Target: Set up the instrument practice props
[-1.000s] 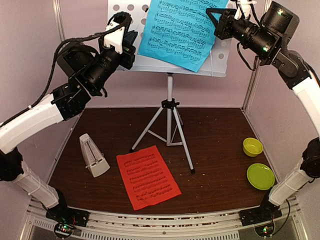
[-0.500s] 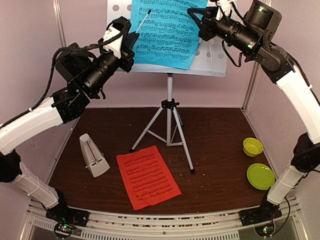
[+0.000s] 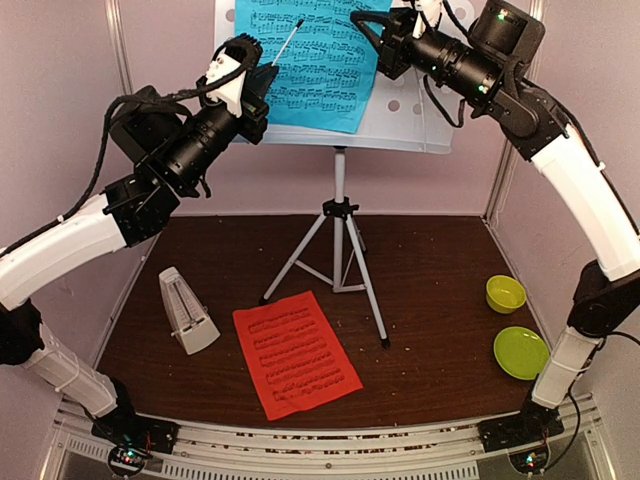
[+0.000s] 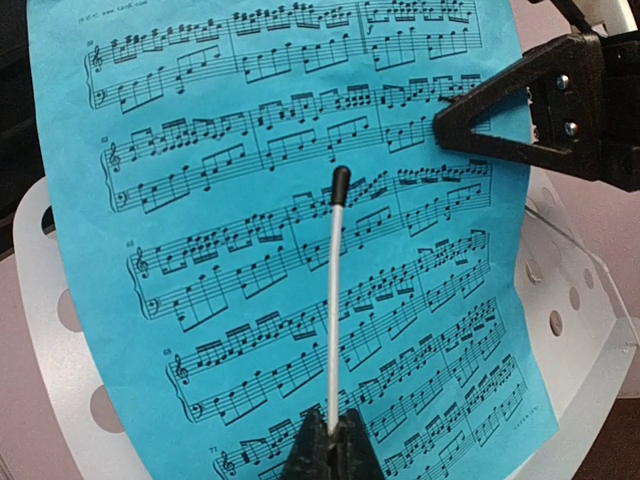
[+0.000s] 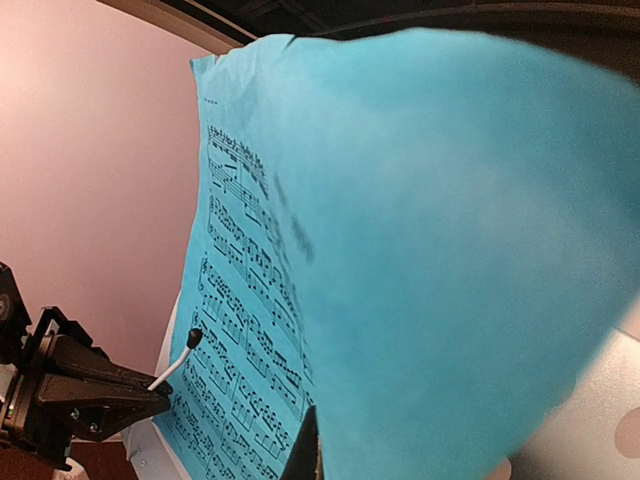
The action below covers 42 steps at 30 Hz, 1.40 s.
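Up top against desk (image 3: 410, 115): blue sheet (image 3: 300, 50), over most of the perforated face. Left fingers (image 4: 330, 450) clamped on thin rod (image 4: 335, 290), black tip across sheet front. Right fingers (image 4: 450, 112) pinched on blue sheet's right edge. Down on worktop (image 3: 440, 260): red sheet (image 3: 295, 352) flat before tripod (image 3: 340, 250), metronome (image 3: 186, 312) on its back just left of it, two green dishes (image 3: 505, 293) far right, well apart from both.

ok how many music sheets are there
2: blue sheet up on the stand, red sheet flat on the table beside the metronome. None looks hidden.
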Motion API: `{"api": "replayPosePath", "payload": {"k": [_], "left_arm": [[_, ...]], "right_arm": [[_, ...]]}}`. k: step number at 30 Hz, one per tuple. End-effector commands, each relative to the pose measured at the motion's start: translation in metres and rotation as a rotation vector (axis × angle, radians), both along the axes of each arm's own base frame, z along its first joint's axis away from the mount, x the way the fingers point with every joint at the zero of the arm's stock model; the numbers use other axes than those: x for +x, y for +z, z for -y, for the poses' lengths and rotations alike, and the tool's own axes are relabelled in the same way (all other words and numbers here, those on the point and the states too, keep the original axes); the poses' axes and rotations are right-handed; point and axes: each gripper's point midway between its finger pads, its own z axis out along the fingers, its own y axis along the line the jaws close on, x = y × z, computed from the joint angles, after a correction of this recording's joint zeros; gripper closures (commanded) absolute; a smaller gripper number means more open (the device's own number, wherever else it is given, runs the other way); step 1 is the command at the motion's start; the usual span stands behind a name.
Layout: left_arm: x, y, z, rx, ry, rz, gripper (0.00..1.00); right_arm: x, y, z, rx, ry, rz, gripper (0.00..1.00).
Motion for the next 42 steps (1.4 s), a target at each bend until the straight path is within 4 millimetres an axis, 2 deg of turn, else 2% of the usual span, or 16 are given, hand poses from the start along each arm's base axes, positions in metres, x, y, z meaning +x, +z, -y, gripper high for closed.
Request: {"api": "replayPosePath", "payload": {"k": [1,9,15,22,24,26,31,36,42], "left_arm": [[-0.012,0.015,-0.007,-0.027,-0.022,0.053,1.0],[-0.013,0.015,-0.007,-0.027,-0.028,0.052,1.0],[-0.014,0.016,-0.006,-0.029,-0.03,0.054,1.0],[-0.01,0.015,-0.006,-0.034,-0.023,0.033,1.0],[-0.009,0.016,-0.007,-0.039,-0.02,0.028,0.9],[-0.009,0.014,-0.006,-0.032,-0.02,0.026,0.79],[-0.011,0.013,-0.005,-0.016,-0.025,0.034,0.71],[-0.016,0.016,-0.007,-0.019,-0.036,0.038,0.64],[-0.028,0.027,-0.012,-0.023,-0.043,0.04,0.34]], "right_arm": [[-0.011,0.014,-0.006,0.024,0.047,0.059,1.0],[-0.011,0.01,-0.017,0.0,0.059,0.082,1.0],[-0.011,0.008,-0.021,-0.002,0.061,0.084,0.87],[-0.01,0.01,-0.019,0.014,0.048,0.084,0.66],[-0.009,0.012,-0.017,0.02,0.036,0.087,0.62],[-0.007,0.013,-0.015,0.03,0.018,0.087,0.54],[-0.004,0.018,-0.01,0.056,-0.023,0.096,0.38],[-0.005,0.021,-0.003,0.067,-0.043,0.094,0.29],[-0.011,0.031,0.012,0.1,-0.073,0.093,0.11]]}}
